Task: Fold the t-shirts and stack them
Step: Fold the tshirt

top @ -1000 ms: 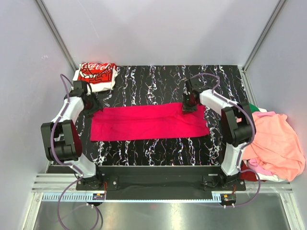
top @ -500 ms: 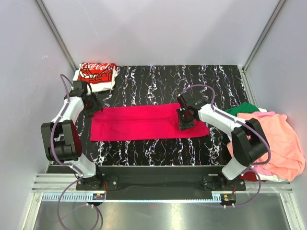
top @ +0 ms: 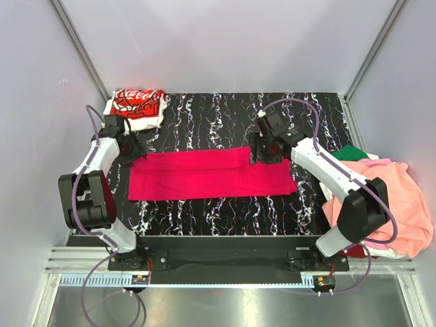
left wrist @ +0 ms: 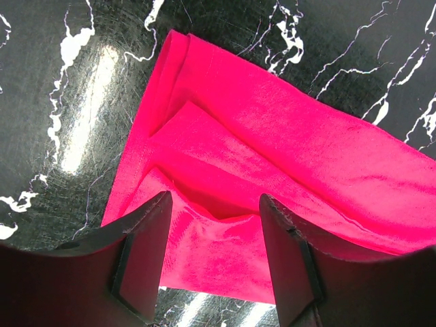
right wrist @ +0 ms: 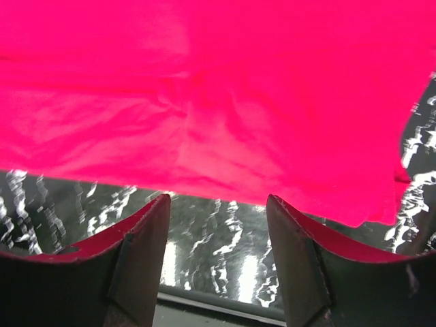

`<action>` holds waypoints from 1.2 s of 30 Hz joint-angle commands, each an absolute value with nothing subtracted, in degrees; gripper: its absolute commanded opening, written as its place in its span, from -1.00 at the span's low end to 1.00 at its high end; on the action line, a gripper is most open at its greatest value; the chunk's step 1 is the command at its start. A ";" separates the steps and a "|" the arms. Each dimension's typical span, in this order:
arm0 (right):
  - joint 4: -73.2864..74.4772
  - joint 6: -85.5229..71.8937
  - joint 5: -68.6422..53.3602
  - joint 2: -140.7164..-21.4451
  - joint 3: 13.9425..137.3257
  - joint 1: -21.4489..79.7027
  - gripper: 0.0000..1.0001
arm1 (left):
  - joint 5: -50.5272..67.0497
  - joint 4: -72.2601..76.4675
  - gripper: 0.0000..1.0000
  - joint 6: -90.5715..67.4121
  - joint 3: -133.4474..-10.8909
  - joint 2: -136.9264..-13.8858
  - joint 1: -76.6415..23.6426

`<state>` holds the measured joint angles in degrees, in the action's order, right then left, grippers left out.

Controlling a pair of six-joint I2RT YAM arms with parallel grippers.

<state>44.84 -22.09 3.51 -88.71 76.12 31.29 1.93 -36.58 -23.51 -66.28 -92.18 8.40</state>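
Observation:
A crimson-pink t-shirt [top: 197,176] lies folded into a long strip across the middle of the black marbled table [top: 204,119]. My left gripper [top: 131,151] hangs open over its left end, where layered folds of the shirt [left wrist: 306,157] show between the fingers [left wrist: 146,252]. My right gripper [top: 261,155] is open above the shirt's back right edge, holding nothing. In the right wrist view the shirt [right wrist: 218,102] fills the top and bare table shows between the jaws. A folded white t-shirt with red logo print [top: 138,106] rests at the back left corner.
A heap of unfolded tees lies off the table's right side: salmon-orange [top: 392,201] on top, green [top: 351,152] at the back and pink [top: 371,240] below. Grey enclosure walls surround the table.
My right gripper swept forward over the shirt's right end, then back, and went from shut to open, letting go of the cloth. The left arm has not moved.

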 commanded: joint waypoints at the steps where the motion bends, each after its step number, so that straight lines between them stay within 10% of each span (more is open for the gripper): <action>1: 45.18 -21.18 3.96 -91.67 75.51 27.35 0.30 | 0.44 -35.95 0.18 -22.24 -67.68 -89.56 7.56; 20: 38.41 -27.42 -7.47 -111.78 71.26 20.13 0.42 | 0.44 -44.47 0.21 -21.97 -73.47 -108.01 -1.58; 27: 46.13 -27.33 -9.23 -131.54 96.81 15.47 0.43 | 2.02 -48.59 0.17 -22.23 -73.56 -110.13 -3.60; 32: 57.48 -30.57 -23.21 -165.53 158.61 15.21 0.51 | 14.73 -48.96 0.16 -26.18 -65.77 -101.80 -8.76; 33: 54.26 -36.59 -27.38 -170.28 171.87 15.03 0.59 | 18.25 -46.34 0.17 -30.80 -59.39 -99.25 -11.23; 36: 7.78 -61.12 -40.96 -169.21 154.33 13.54 0.69 | 31.70 -36.96 0.20 -44.49 -49.59 -88.18 -25.01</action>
